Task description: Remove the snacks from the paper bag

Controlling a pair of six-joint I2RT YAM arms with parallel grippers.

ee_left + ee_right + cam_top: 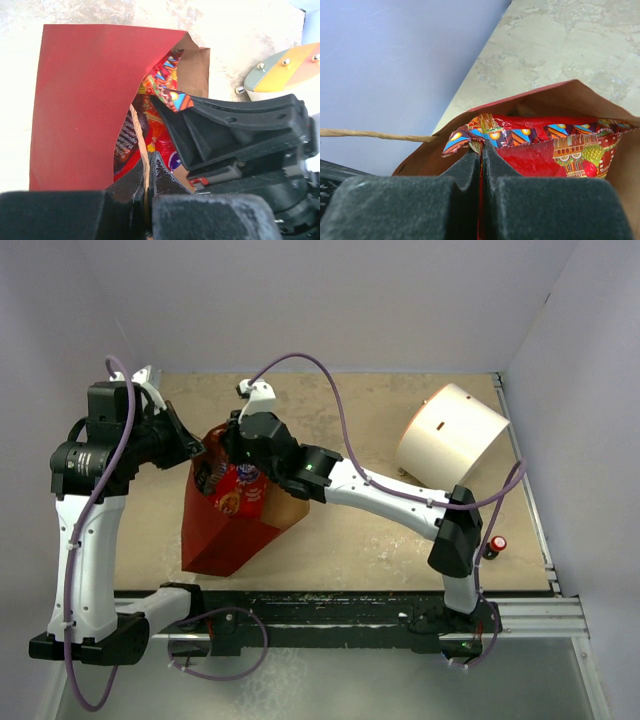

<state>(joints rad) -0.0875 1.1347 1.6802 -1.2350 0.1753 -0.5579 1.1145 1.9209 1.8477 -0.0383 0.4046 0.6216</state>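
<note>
The red paper bag (215,530) has its mouth up, well above the table. My left gripper (192,450) is shut on its brown loop handle (140,137) at the mouth's left side. My right gripper (236,445) is at the mouth and is shut on the top edge of the red cookie bag (240,490). That cookie bag (555,150) sticks partly out of the brown inside of the paper bag (420,155). It also shows in the left wrist view (162,92). The purple-and-yellow packet and the silver foil packs are hidden.
A large white cylinder (452,438) lies at the back right of the table. A small red-capped black object (493,545) stands by the right arm's base. The grey wall runs along the back and both sides.
</note>
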